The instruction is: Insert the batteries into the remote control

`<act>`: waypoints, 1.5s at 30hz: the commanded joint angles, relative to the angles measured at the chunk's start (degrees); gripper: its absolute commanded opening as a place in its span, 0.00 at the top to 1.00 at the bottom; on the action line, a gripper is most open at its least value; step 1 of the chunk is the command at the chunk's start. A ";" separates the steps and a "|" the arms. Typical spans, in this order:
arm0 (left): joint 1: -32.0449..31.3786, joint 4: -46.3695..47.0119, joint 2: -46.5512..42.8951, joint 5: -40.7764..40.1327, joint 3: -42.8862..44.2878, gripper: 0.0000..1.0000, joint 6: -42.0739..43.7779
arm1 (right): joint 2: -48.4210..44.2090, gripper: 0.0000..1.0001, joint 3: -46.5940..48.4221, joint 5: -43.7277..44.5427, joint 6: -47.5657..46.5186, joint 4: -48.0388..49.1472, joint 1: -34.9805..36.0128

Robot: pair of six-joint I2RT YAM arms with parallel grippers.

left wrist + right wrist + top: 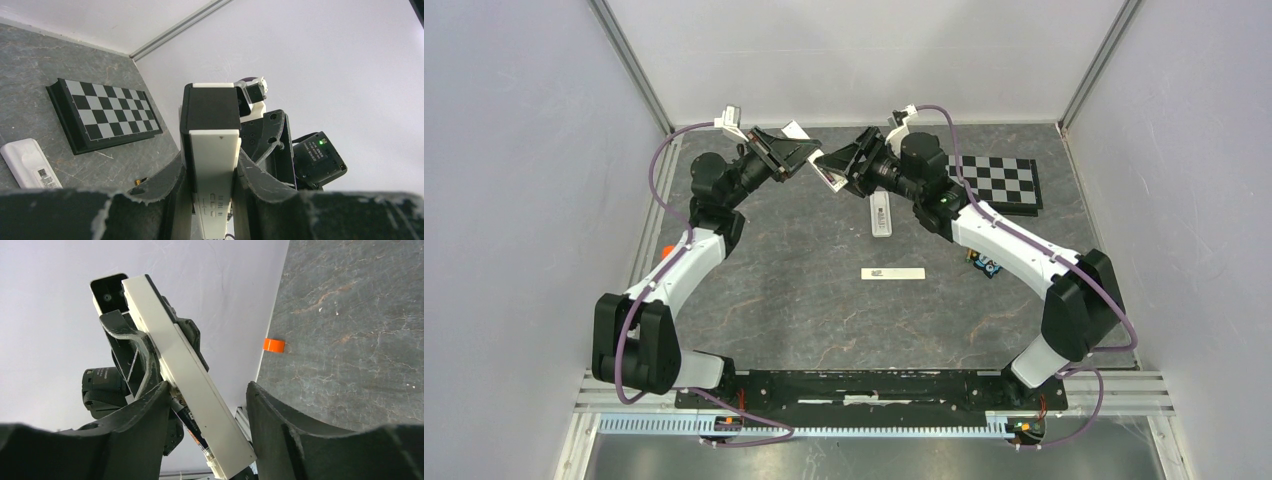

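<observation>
While spare batteries (984,266) lie on the table (804,320) beside my right arm (1024,250), my left gripper (212,170) clamps the remote control (185,370) aloft farther back, its long axis running into my right gripper (205,390), whose parted jaws straddle its end beside one battery (189,421).

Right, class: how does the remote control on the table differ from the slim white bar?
The remote control is wider and shorter; the white bar is slimmer and longer. The remote control runs near-to-far; the white bar runs left-to-right. Both are white and lie flat on the table.
</observation>
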 commanded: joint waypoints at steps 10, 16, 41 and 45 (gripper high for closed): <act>0.19 -2.16 -1.16 0.19 3.47 0.96 -7.66 | -1.04 0.59 -2.87 -2.41 -1.96 5.74 -0.10; 0.44 -3.19 -1.63 0.34 2.43 0.96 -4.30 | -2.48 0.25 -1.95 -3.14 -8.45 7.17 -1.87; 2.04 -21.76 -7.99 2.21 -2.62 0.93 23.82 | -13.46 0.36 -21.04 31.48 -47.31 -44.15 -17.38; 2.03 -21.82 -7.59 2.47 -2.57 0.92 24.08 | -12.29 0.37 -25.86 29.24 -47.04 -41.22 -18.91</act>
